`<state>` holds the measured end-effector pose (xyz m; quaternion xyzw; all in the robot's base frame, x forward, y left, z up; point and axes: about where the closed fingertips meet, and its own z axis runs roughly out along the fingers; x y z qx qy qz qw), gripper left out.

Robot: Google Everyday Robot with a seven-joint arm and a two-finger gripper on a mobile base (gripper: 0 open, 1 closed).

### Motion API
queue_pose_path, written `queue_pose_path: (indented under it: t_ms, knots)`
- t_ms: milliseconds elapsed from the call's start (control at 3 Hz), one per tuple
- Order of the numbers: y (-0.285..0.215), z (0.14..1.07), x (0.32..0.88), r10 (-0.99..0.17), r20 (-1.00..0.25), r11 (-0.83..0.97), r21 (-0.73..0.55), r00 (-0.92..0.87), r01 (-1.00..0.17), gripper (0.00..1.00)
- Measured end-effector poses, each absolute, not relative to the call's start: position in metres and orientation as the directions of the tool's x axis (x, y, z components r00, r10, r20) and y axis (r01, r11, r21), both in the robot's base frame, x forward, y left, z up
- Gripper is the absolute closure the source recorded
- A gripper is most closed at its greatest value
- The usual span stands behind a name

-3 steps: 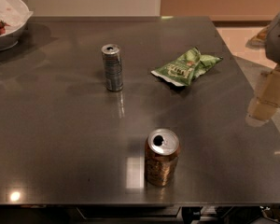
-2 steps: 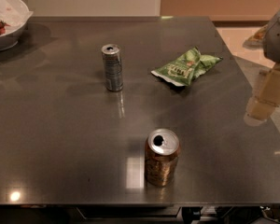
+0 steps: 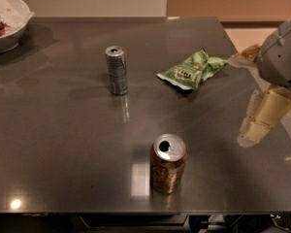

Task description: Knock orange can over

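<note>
The orange can [image 3: 168, 164] stands upright near the front edge of the dark table [image 3: 63, 144]. It has a coppery patterned body and an open silver top. My gripper [image 3: 250, 134] hangs at the right side of the view, above the table's right edge. It is to the right of the orange can, a little farther back, and well apart from it. It holds nothing that I can see.
A slimmer silver-grey can [image 3: 116, 70] stands upright at the middle back. A green snack bag [image 3: 191, 70] lies to its right. A white bowl [image 3: 7, 25] with food sits at the back left corner. The table's right edge runs under the gripper.
The gripper has moved a little down and to the left, toward the orange can. The cans, the bag and the bowl have not moved.
</note>
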<state>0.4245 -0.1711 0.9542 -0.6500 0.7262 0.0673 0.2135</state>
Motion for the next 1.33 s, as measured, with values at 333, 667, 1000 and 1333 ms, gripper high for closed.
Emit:
queue_pose_path:
  t_ms: [333, 667, 1000, 1333]
  knots:
    - [-0.141, 0.942, 0.410, -0.870, -0.493, 0.060, -0.156, 0.025, -0.986, 0.00]
    - [-0.118, 0.929, 0.396, -0.824, -0.560, -0.016, -0.124, 0.083, -0.992, 0.00]
    - [-0.100, 0.917, 0.382, -0.787, -0.606, -0.079, -0.088, 0.116, -0.993, 0.00]
    - [-0.084, 0.907, 0.367, -0.749, -0.648, -0.131, -0.061, 0.139, -0.990, 0.00]
